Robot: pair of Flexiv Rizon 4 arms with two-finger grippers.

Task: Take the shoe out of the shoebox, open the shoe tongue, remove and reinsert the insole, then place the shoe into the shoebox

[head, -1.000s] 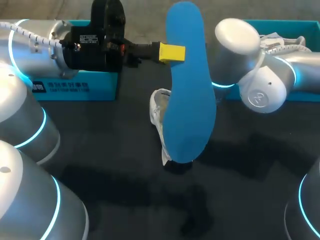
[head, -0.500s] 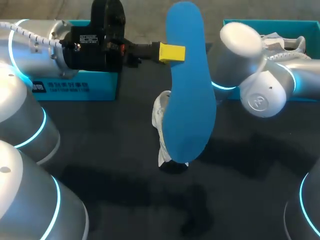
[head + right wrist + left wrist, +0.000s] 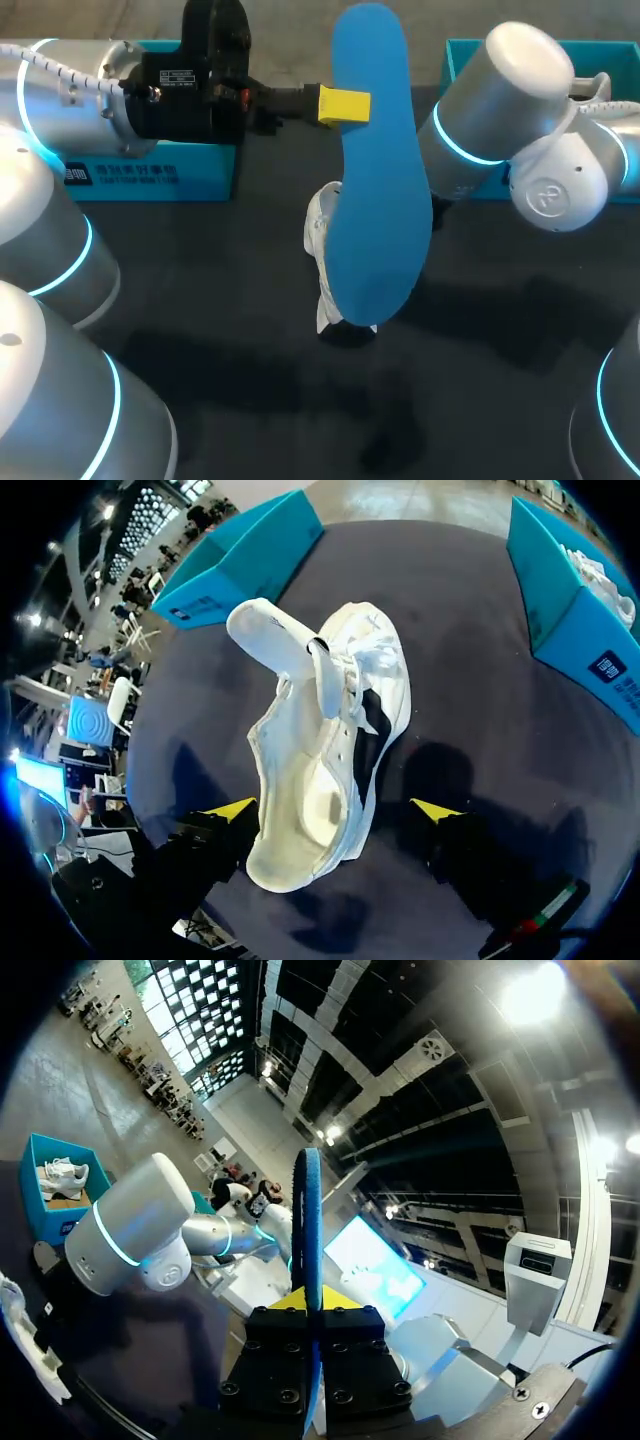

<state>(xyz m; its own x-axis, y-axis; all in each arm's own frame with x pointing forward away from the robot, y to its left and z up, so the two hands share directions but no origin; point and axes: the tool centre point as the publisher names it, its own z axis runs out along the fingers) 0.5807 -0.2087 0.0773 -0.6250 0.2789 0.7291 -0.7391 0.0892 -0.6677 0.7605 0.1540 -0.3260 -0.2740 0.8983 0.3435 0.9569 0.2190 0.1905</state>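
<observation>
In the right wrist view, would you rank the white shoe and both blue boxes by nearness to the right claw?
1. White shoe, within the right claw.
2. Shoebox holding another shoe, to one side.
3. Other blue box, beyond the toe.

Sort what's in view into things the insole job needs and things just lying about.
Job in hand:
blue insole, clamped in the left tool
white shoe, lying within the open right tool
teal box behind the left arm, probably

Lying about:
second teal box
other white shoe inside it
</observation>
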